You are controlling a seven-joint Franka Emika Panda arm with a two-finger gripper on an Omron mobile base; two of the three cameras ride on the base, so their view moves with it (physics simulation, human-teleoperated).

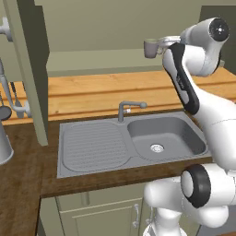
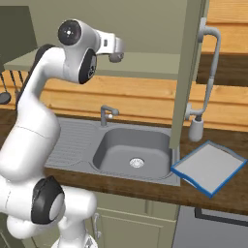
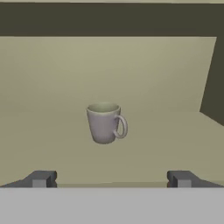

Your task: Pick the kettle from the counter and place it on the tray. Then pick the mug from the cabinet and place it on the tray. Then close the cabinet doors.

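A grey-beige mug [image 3: 105, 123] stands upright on the pale green shelf [image 3: 52, 144] of the open cabinet, with its loop handle to the right in the hand view. My gripper [image 3: 111, 179] is open and empty, level with the mug and a short way in front of it. From the left base the mug [image 1: 150, 48] shows just left of my hand. The light grey, blue-rimmed tray [image 2: 210, 167] lies bare on the dark counter [image 2: 145, 186] right of the sink. Both cabinet doors [image 1: 30, 69] [image 2: 189, 72] stand open. The kettle is partly in view at the far left.
A steel sink [image 1: 163, 138] with a drainboard and a faucet [image 1: 124, 109] sits below my arm. The large pale kettle [image 1: 3, 143] stands at the far left. The open doors' long silver handles [image 2: 209, 72] jut out on either side.
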